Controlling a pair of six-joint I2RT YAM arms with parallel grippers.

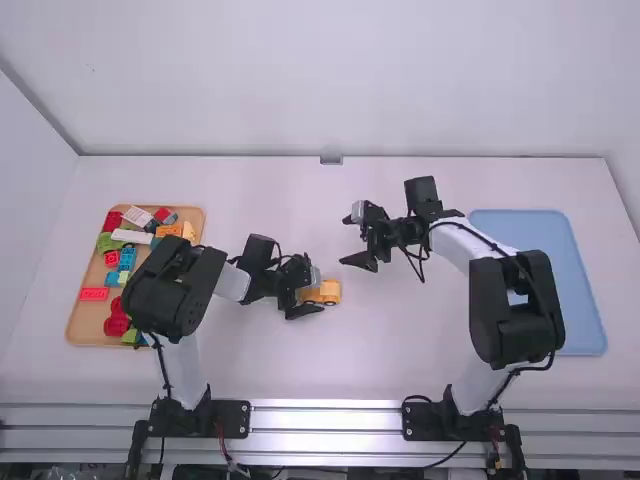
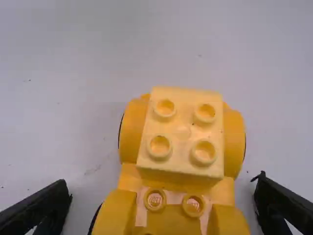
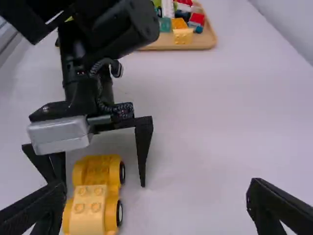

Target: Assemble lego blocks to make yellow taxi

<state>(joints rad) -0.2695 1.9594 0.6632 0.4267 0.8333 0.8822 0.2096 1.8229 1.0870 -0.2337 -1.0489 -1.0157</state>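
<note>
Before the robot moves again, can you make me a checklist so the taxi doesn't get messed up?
1. Car standing on its wheels: ok, it sits upright on the table.
2. Pale yellow block on the car: ok. Is it pushed all the way down? Cannot tell.
3. Left gripper open: ok, one finger is on each side of the car.
4. Right gripper open and empty: ok.
5. Bare studs covered: not ok, two beside the pale block have nothing on top. Maybe another piece goes there.
6. Spare blocks ready: ok, there are some in the wooden tray.
</note>
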